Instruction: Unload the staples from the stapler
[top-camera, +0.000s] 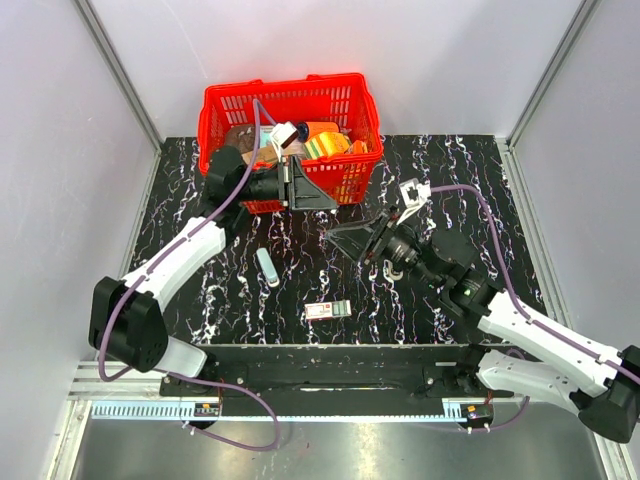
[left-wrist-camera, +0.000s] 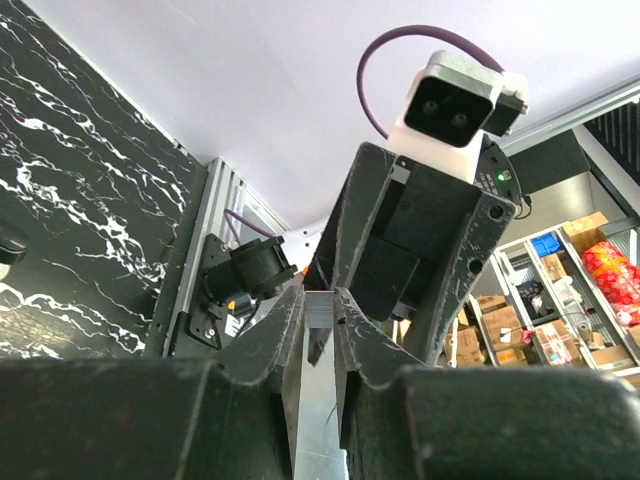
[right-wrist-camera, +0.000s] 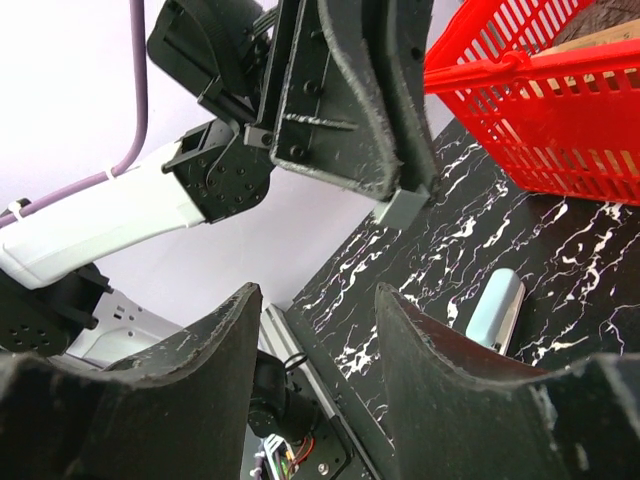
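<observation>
- Tabletop (top-camera: 200, 215), black with white veining, carries the loose things; closest to the arm bases lies a small printed box (top-camera: 328, 310) in white, red and green, flat and shut, so its contents cannot be told.
- The stapler comes next: a pale bar lying flat on the table left of the box and well apart from it, touched by neither arm. The right wrist view shows the same bar (right-wrist-camera: 495, 310) short of the basket.
- Right gripper (top-camera: 345, 245) hangs over the middle of the table with its fingers spread wide and nothing between them (right-wrist-camera: 315, 330).
- Left gripper (top-camera: 312, 190) is raised just in front of the basket, clenched on the staples (left-wrist-camera: 315, 420), a slim grey metal strip pinched between its fingers. From the right wrist camera only a grey end (right-wrist-camera: 400, 210) pokes out below the fingertips.
- Red basket (top-camera: 225, 110) stands farthest back against the wall, filled with mixed goods: an orange pack, something yellow-green and a brown piece. The rest is too crowded to tell.
</observation>
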